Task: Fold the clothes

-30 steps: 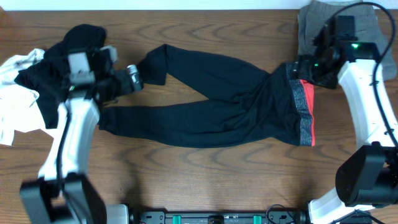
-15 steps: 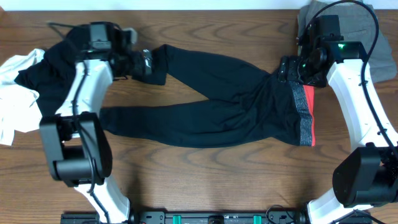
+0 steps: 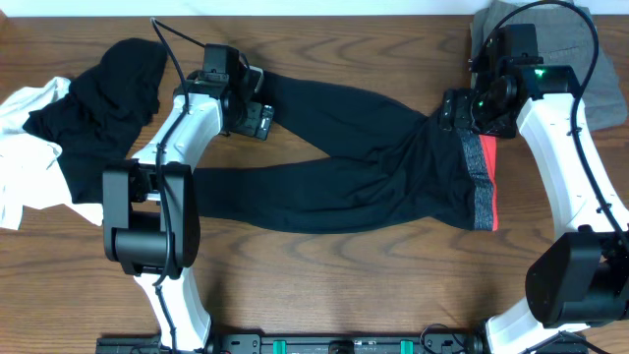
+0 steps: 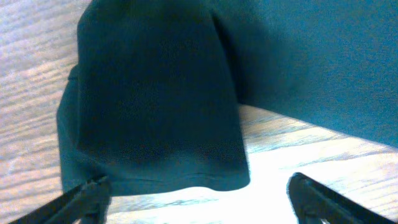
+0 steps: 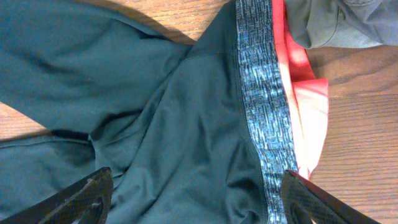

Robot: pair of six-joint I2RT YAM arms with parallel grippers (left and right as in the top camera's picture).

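The black long trousers point(image 3: 344, 157) lie spread across the table, with the grey and coral-red waistband point(image 3: 482, 182) at the right and the two legs reaching left. My left gripper point(image 3: 263, 123) is open over the cuff of the upper leg point(image 4: 155, 124), holding nothing. My right gripper point(image 3: 454, 110) is open just above the waistband point(image 5: 264, 93), its fingers point(image 5: 81, 199) wide over the trouser seat. A plain black garment point(image 3: 108, 98) and a white T-shirt point(image 3: 25, 157) lie heaped at the far left.
Grey-brown shorts point(image 3: 536, 39) lie at the back right corner, partly under my right arm, and show in the right wrist view point(image 5: 348, 22). Bare wooden table point(image 3: 324, 285) runs along the front.
My left gripper moved right from the black heap, past the cuff's end to over the upper trouser leg. My right gripper shifted slightly left, then stayed over the waistband.
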